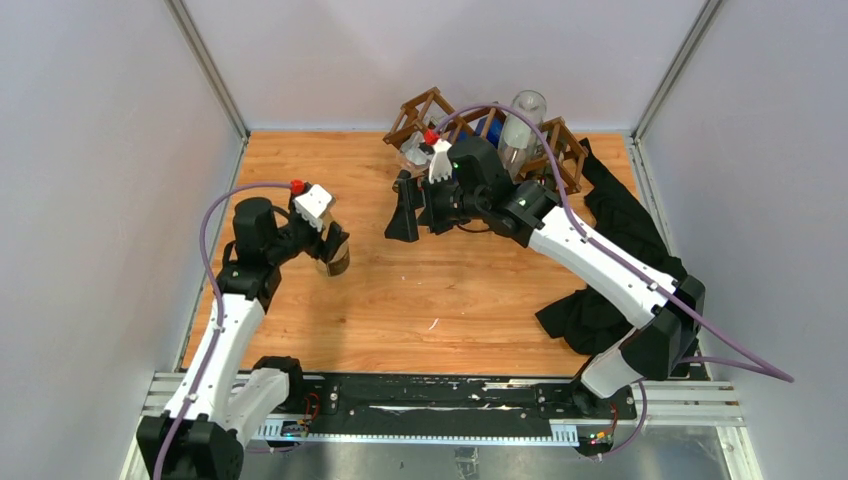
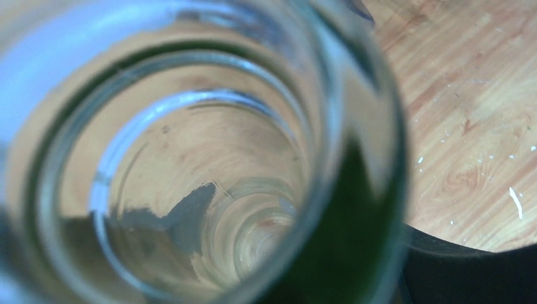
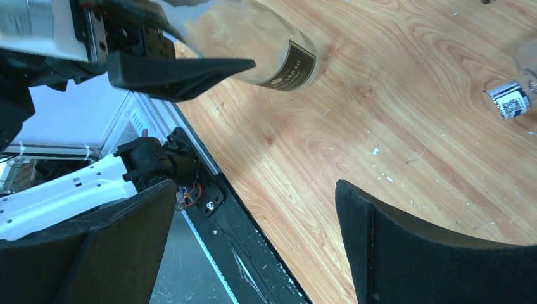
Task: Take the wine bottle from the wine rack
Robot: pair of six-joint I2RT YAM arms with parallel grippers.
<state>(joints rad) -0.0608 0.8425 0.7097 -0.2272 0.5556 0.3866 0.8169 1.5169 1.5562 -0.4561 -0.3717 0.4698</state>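
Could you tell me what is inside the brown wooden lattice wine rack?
A clear glass bottle pokes out of the brown wooden lattice rack, and something blue shows beside it. The right arm covers the middle cells, so their contents are hidden.

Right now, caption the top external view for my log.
Left end effector holds a wine bottle; right end effector open near the wine rack.

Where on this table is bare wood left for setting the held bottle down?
Widest free patch: the table front centre, between the held wine bottle and the black cloth. The back-left corner is also bare. Crowded: the back, around the wine rack and the right gripper.
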